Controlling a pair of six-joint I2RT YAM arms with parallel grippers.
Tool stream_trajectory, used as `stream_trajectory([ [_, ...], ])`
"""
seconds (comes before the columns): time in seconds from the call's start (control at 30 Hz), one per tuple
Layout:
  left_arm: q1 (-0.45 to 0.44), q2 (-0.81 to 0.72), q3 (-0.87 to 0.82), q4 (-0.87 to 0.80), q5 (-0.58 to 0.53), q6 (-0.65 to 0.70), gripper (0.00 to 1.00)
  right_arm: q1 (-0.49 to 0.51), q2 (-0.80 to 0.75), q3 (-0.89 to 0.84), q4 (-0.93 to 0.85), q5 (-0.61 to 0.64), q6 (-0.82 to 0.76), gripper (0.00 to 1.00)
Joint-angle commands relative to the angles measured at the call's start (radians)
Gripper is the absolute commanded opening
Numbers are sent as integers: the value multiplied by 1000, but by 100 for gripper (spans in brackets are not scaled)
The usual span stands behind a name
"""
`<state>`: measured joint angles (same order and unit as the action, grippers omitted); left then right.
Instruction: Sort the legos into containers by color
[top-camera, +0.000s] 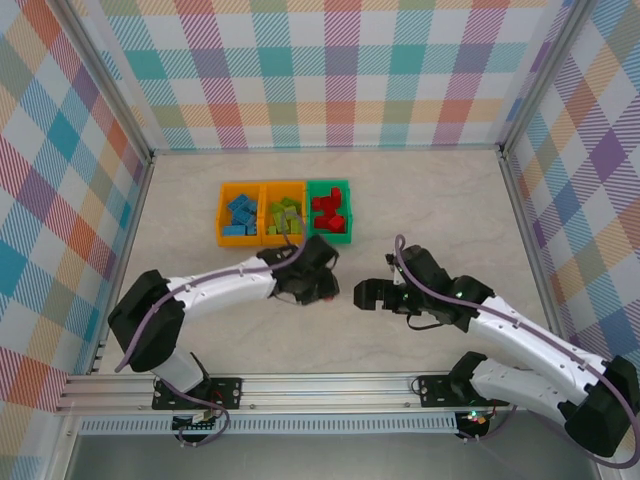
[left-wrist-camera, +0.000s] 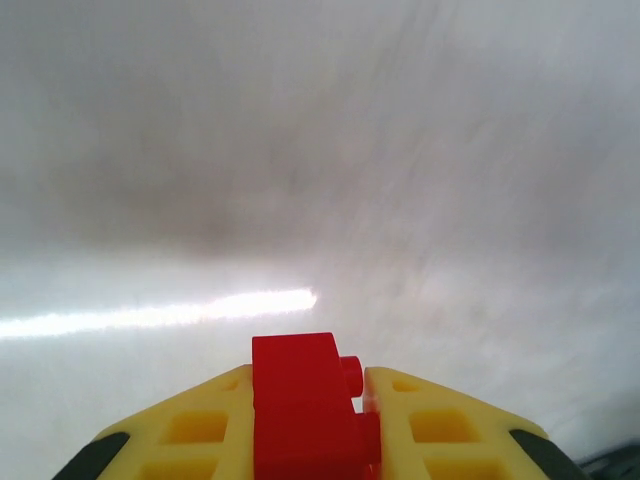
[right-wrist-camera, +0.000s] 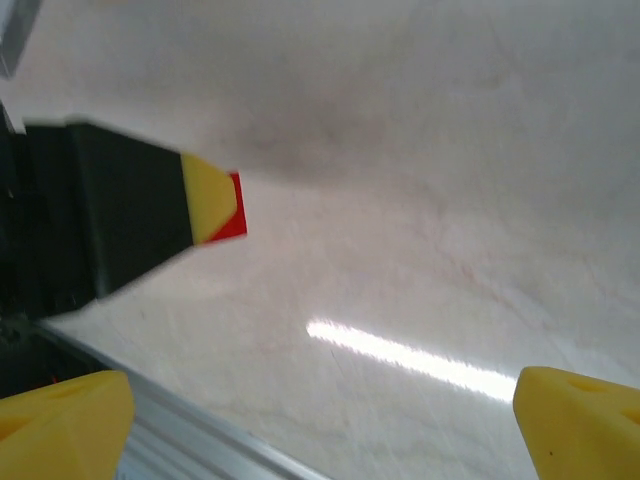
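We see pale marbled tabletop (top-camera: 440, 200) with plaid walls (top-camera: 340, 70) around. Row of three joined open plastic bins (top-camera: 262, 212) sits left of centre, toward far side. Left orange bin holds blue studded bricks (top-camera: 241, 213), middle orange bin lime green bricks (top-camera: 284, 217), right green bin red bricks (top-camera: 328, 208).

Left gripper (top-camera: 322, 288) is just on near side of bins, its yellow fingers (left-wrist-camera: 200, 430) clamped on small red studded plastic brick (left-wrist-camera: 300, 400). Brick is held clear of table.

Right gripper (top-camera: 362, 294) is just beside left gripper, jaws spread wide.
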<state>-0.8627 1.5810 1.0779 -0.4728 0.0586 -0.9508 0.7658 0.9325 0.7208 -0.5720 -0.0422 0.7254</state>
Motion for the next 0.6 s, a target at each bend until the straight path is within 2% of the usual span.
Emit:
stream_trajectory([
  [0.0,89,12,136,-72,-81,129,19,-12,-36,32,88,98,2,98],
  [0.2,186,218,448,-152,-169,283,19,-15,-47,54,82,129,-25,98],
  [0.3,214,337,594,-188,-250,334,20,-14,-49,48,80,131,-17,98],
  [0.43,258,500,772,-235,-233,348,22,-14,-41,54,95,149,-25,98],
  [0.5,270,553,832,-241,-225,355,27,-16,-41,65,95,166,-39,98],
  [0.57,275,582,867,-235,-209,374,39,-16,-47,68,100,178,-48,98],
])
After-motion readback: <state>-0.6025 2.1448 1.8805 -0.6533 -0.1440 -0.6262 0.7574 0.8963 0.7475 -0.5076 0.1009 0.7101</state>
